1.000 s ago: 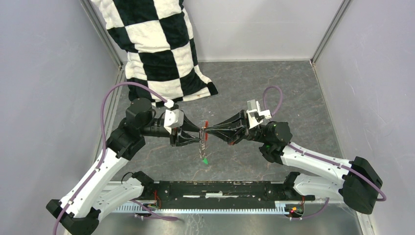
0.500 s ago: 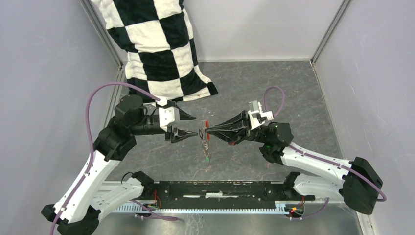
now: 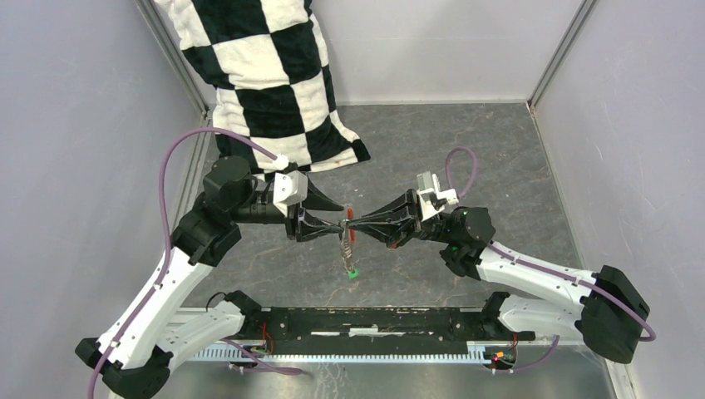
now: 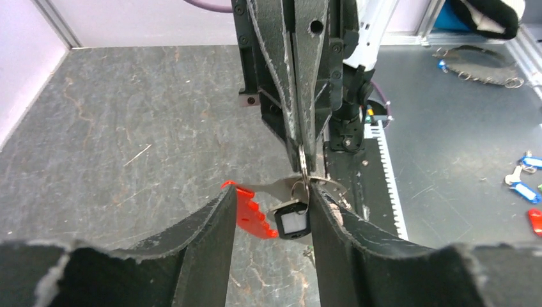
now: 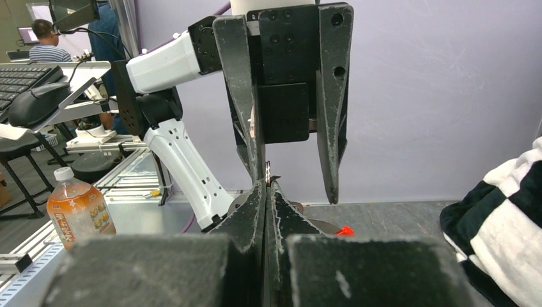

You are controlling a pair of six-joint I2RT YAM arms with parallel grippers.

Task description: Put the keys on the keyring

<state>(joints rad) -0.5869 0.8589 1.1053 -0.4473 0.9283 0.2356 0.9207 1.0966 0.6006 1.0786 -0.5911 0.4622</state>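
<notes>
The keyring (image 4: 302, 167) hangs in mid-air between both arms, and my right gripper (image 3: 357, 223) is shut on its thin metal ring. Its red plastic piece (image 4: 252, 212) and the key with the black, white-labelled tag (image 4: 293, 224) dangle between the spread fingers of my left gripper (image 4: 271, 192), which is open. The ring lies against the right-hand finger (image 4: 332, 217). In the top view the green-tagged key (image 3: 352, 272) is the lowest part of the hanging bunch. In the right wrist view my shut gripper (image 5: 266, 187) shows a sliver of ring above its tips, with the red piece (image 5: 345, 230) behind.
A black-and-white checkered cushion (image 3: 266, 83) lies at the back left. Grey walls close in both sides. The arms' black base rail (image 3: 374, 320) runs along the near edge. Outside the cell are loose spare keys (image 4: 521, 185) and a drink bottle (image 5: 80, 214).
My left gripper let go near the ring, opened and drew back to the left, then came in again with its jaws open round the dangling pieces. The right gripper stayed shut on the ring.
</notes>
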